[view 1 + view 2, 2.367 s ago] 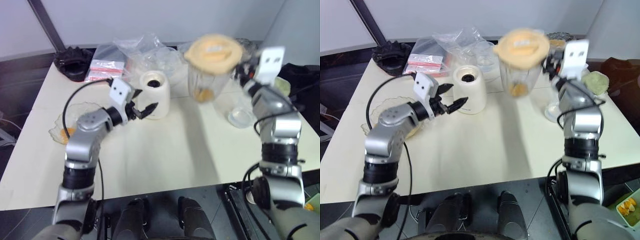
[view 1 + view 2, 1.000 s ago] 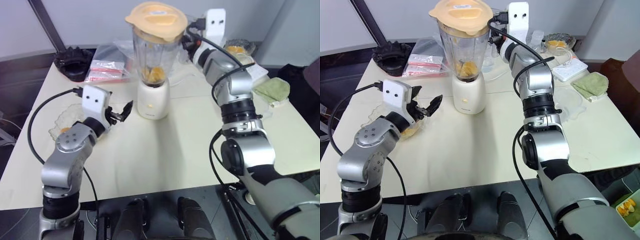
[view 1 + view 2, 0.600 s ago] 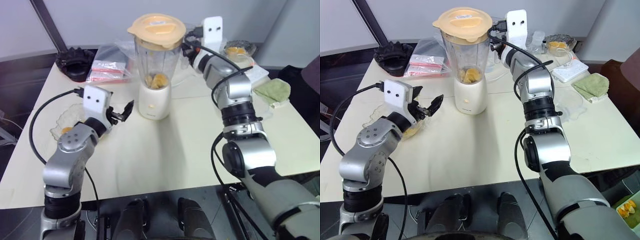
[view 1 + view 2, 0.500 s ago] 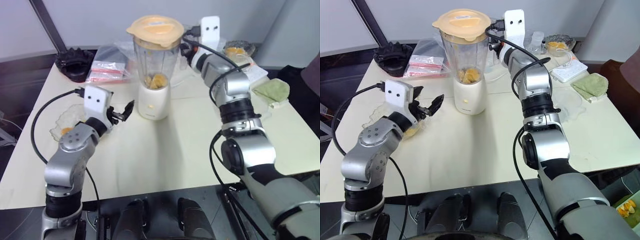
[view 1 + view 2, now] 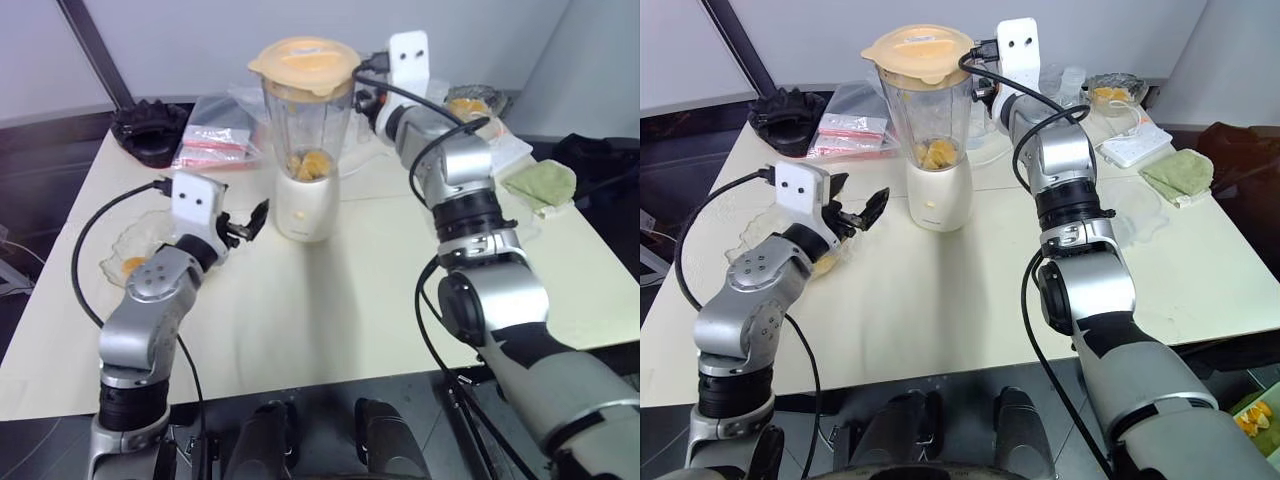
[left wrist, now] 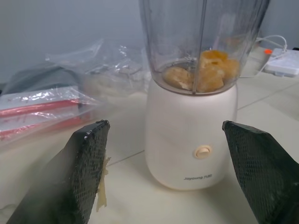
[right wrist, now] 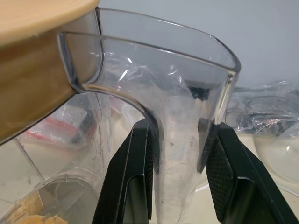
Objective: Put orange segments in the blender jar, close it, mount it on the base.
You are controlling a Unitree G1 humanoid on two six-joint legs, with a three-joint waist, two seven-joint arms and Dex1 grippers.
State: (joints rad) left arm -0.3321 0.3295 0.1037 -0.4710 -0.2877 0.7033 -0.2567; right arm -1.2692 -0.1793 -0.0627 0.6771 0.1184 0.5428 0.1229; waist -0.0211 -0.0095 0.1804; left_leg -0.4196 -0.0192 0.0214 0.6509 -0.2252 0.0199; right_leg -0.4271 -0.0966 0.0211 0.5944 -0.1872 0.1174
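Eye views: a cream worktop (image 5: 330,300) against a pale wall. The jar (image 5: 305,110), lidded, stands on the base (image 5: 306,205) at the worktop's middle, orange segments (image 5: 306,163) at its bottom. Left of the base lies a clear bowl (image 5: 130,245). Earlier the jar was held in the air off the base; now it is upright.

Left wrist view: left gripper (image 6: 168,172) jaws gape wide, empty, facing the base.

Right wrist view: right gripper (image 7: 180,154) jaws clamp the jar's handle (image 7: 180,140).
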